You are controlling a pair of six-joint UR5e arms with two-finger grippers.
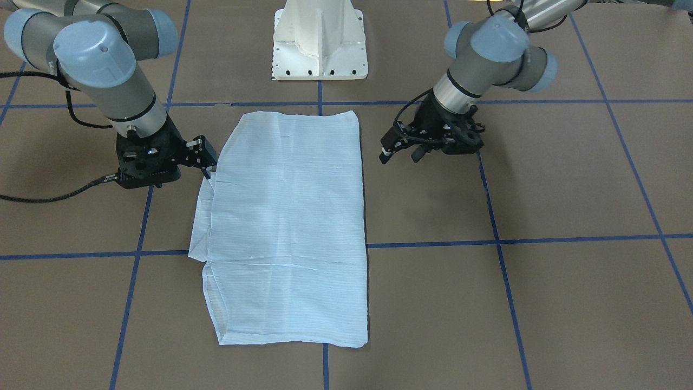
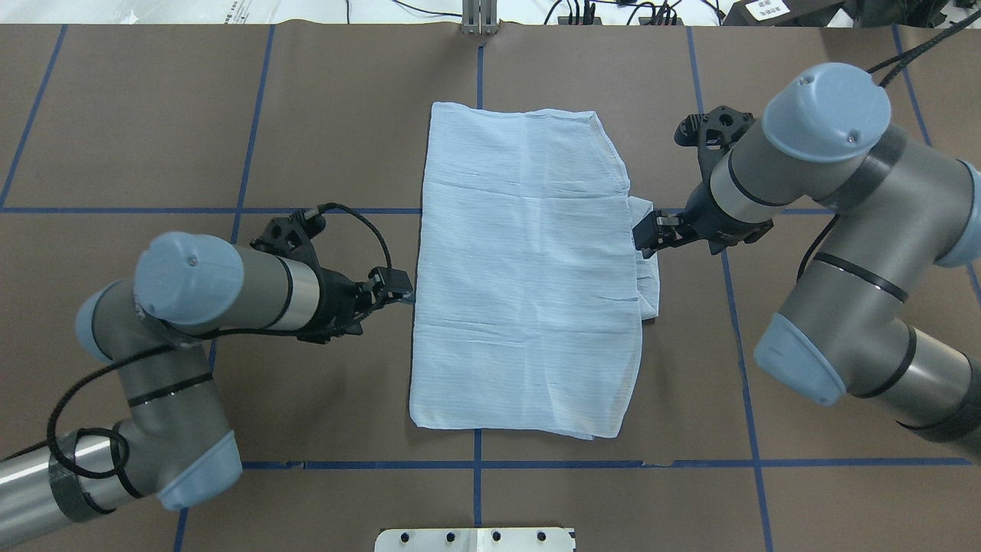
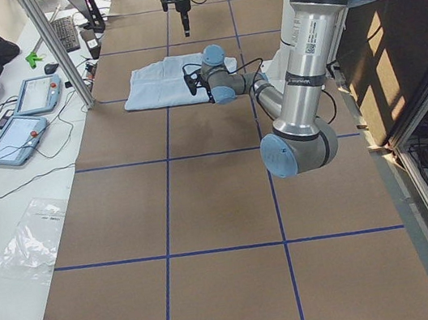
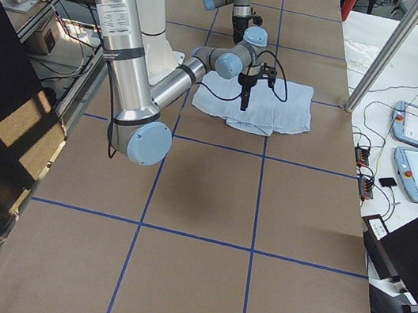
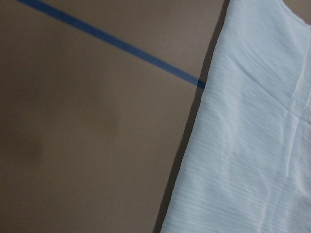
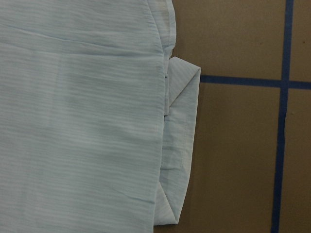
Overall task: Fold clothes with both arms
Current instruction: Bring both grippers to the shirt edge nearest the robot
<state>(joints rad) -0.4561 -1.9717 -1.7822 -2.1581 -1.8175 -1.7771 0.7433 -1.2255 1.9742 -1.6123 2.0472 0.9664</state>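
Shirt (image 2: 529, 268) lies flat at centre of table (image 2: 153, 115), folded to a long rectangle, long axis running straight away from robot base. Left gripper (image 1: 400, 153) just outside left long edge, about mid-length, fingers spread, holding nothing. Right gripper (image 2: 650, 232) at opposite long edge, a little further from base, above protruding flap (image 6: 182, 141); finger gap not readable, not touching cloth. Each arm faces its own long side, shirt between them. Likely next fold: crosswise.
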